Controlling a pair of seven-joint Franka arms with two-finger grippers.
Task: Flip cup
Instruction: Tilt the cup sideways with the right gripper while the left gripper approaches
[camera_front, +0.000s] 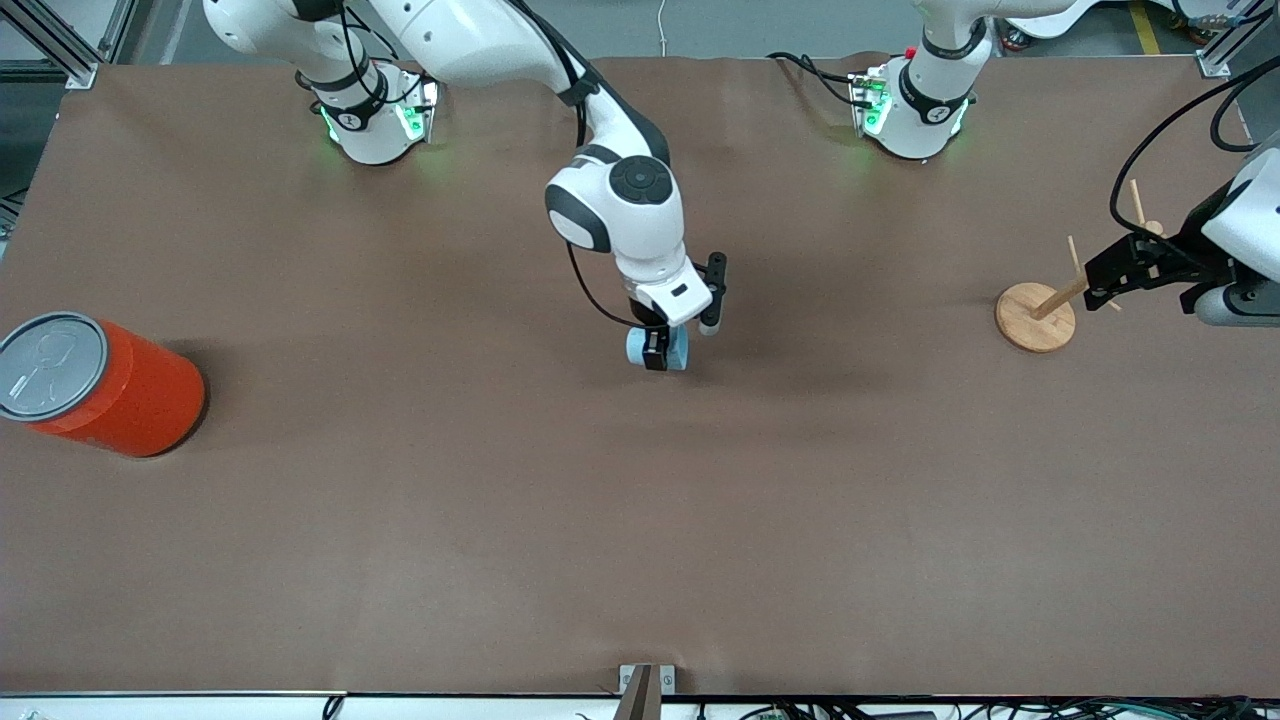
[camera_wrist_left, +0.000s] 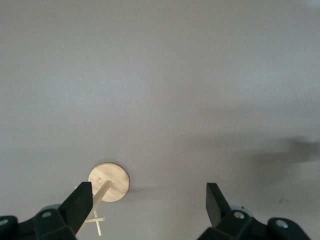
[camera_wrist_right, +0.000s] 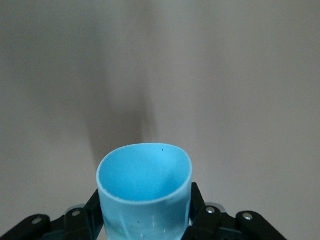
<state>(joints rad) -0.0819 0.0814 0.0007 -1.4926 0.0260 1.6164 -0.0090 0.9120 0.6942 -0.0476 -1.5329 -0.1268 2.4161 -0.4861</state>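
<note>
- The right gripper (camera_front: 657, 352) is clamped on the cup (camera_front: 658, 348), one of its fingers (camera_wrist_right: 90, 210) pressed on each side of the light blue wall, over the middle of the desk (camera_front: 640, 520).
- In the right wrist view the cup (camera_wrist_right: 145, 197) shows its open mouth and bright blue inside, pointing sideways, so its long axis runs across the line of the fingers rather than along them.
- From the front view it cannot be told whether the cup touches the desk or hangs just above it.
- That axis is what the coming move turns on: judged from this, a wrist tilt would decide which end faces down, rim or base.
- The left gripper (camera_front: 1125, 270) waits with fingers spread and holding nothing, over the wooden peg stand (camera_front: 1036, 316) at the left arm's end, well apart from the cup.
- The orange canister (camera_front: 100, 385) stands at the right arm's end, also well apart.
- The right arm alone is placed to finish the flip.
</note>
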